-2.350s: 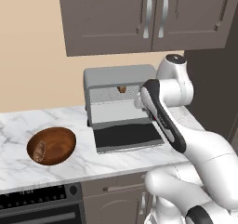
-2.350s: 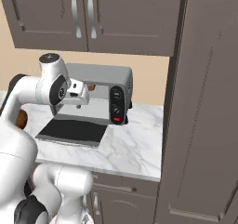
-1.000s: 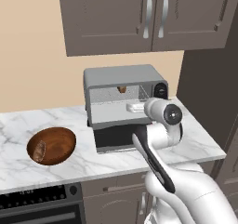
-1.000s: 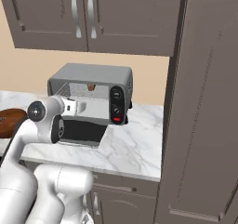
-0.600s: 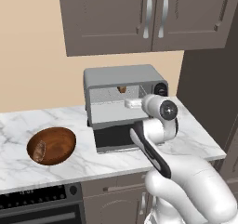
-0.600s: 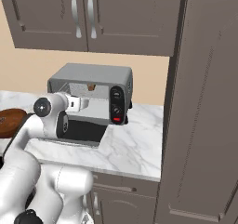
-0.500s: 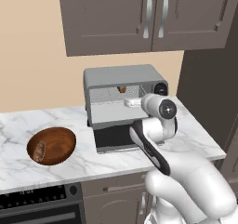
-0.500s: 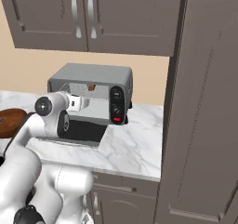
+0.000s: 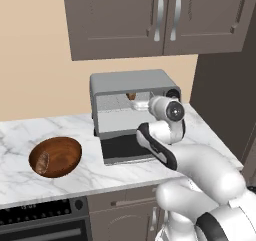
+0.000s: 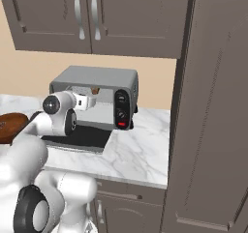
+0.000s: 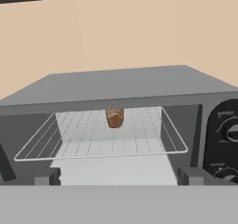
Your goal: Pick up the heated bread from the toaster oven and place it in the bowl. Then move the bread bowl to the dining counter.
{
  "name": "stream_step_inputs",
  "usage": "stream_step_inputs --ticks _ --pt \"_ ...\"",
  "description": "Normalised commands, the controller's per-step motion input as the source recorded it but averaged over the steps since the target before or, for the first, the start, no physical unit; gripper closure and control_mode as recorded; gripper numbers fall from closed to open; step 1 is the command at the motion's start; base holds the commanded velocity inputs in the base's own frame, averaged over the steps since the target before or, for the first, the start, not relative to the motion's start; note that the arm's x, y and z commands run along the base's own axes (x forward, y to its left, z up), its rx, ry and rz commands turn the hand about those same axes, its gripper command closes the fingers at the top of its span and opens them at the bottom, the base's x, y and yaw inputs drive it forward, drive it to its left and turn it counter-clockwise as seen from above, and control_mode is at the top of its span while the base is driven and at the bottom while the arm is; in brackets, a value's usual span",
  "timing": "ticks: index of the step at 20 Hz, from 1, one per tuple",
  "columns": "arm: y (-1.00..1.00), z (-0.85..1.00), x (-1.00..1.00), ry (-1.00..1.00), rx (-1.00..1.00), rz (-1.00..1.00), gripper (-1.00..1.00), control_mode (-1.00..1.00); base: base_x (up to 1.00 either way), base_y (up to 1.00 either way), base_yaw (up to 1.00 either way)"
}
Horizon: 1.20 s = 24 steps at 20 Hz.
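The toaster oven [image 9: 131,87] stands on the marble worktop with its dark glass door [image 9: 125,147] dropped open. On its wire rack [image 11: 100,139], toward the back, sits the heated bread [image 11: 115,118], small and brown, also seen as the bread [image 9: 131,96]. My gripper [image 11: 118,176] is level with the oven mouth, just in front of it and pointing in. It is open, with nothing between its fingertips [image 11: 46,176]. From the base views my gripper [image 9: 137,105] [image 10: 93,101] hovers above the open door. The wooden bowl [image 9: 55,156] [image 10: 9,125] rests on the worktop to the oven's left. The dining counter is out of view.
A paler striped piece [image 9: 44,160] lies in the bowl. The oven's black knob panel [image 10: 121,112] is on its right side. Upper cabinets [image 9: 150,20] hang overhead, a tall cabinet [image 10: 213,106] rises at the right, and a stove [image 9: 40,220] sits below the worktop [image 9: 75,185].
My hand has swung left and closer to the oven mouth, above the open door. The gripper has stayed open; bread and bowl have not moved.
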Motion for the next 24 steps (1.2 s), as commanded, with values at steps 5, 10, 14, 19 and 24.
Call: stream_step_inputs --ticks 5,10,14,19,24 --pt "0.02 -0.05 0.33 0.00 0.00 0.00 -1.00 -1.00 0.00 0.00 0.00" --pt "0.05 -0.18 0.38 0.00 -0.01 0.00 -1.00 -1.00 0.00 0.00 0.00" --pt "0.04 -0.27 0.35 0.01 -0.02 0.00 -1.00 -1.00 0.00 0.00 0.00" --pt "0.01 -0.35 0.28 0.08 -0.03 0.00 -1.00 -1.00 0.00 0.00 0.00" --pt "0.00 -0.32 0.02 0.14 -0.07 0.00 -1.00 -1.00 0.00 0.00 0.00"
